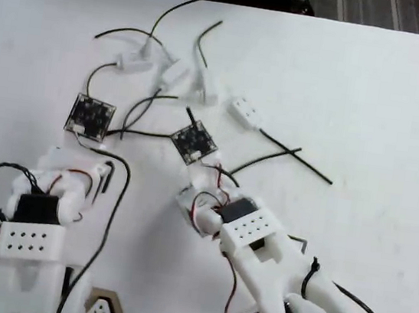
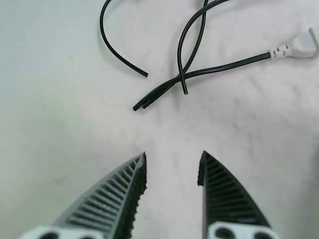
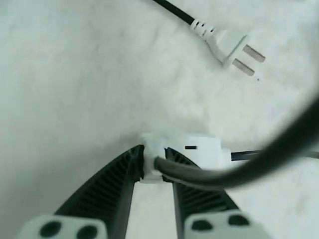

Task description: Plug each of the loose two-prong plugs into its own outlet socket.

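Observation:
Two black square camera boards sit on my arms above the table, one [image 1: 91, 115] to the left and one [image 1: 194, 141] near the centre. Several white two-prong plugs on black cords lie loose behind them, among them one [image 1: 133, 61] at the back, and a white outlet socket lies to the right. My right gripper [image 1: 205, 175] [image 3: 154, 154] sits just in front of the centre board, shut on a white plug [image 3: 192, 148] whose black cord [image 3: 239, 169] loops toward the camera. Another loose plug [image 3: 232, 50] lies beyond it, prongs bare. My left gripper [image 1: 78, 156] [image 2: 172, 162] is open over bare table, just in front of the left board.
Loose black cord ends [image 2: 159, 92] cross on the table ahead of the left gripper, with a white plug [image 2: 299, 47] off to one side. More cords trail right of centre [image 1: 294, 156]. The white table [image 1: 385, 110] has free room at the right.

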Controlling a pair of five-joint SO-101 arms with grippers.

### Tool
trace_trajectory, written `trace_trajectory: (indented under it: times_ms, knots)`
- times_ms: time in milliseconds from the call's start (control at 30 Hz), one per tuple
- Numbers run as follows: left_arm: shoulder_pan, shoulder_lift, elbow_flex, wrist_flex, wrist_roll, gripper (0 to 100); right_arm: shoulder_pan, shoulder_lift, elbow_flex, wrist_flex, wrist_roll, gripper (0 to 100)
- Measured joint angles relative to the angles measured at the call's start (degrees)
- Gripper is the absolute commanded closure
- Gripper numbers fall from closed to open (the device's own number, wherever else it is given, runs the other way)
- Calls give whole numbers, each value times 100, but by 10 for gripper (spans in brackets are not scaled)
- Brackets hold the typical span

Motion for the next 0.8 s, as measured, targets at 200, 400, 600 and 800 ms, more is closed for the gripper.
trace_trajectory:
  times_ms: [200, 400, 600, 800]
  knots:
    - [0, 0, 0, 0, 0, 820, 0, -176, -264, 659, 9, 744]
    - [0, 0, 211, -167, 0, 820, 9, -730, -1152, 2330, 281, 653]
    - [0, 0, 211, -220, 0, 820, 62, -835, -1565, 3349, 1310, 653]
    - [0, 0, 211, -237, 0, 820, 747, -835, -1565, 3578, 2804, 653]
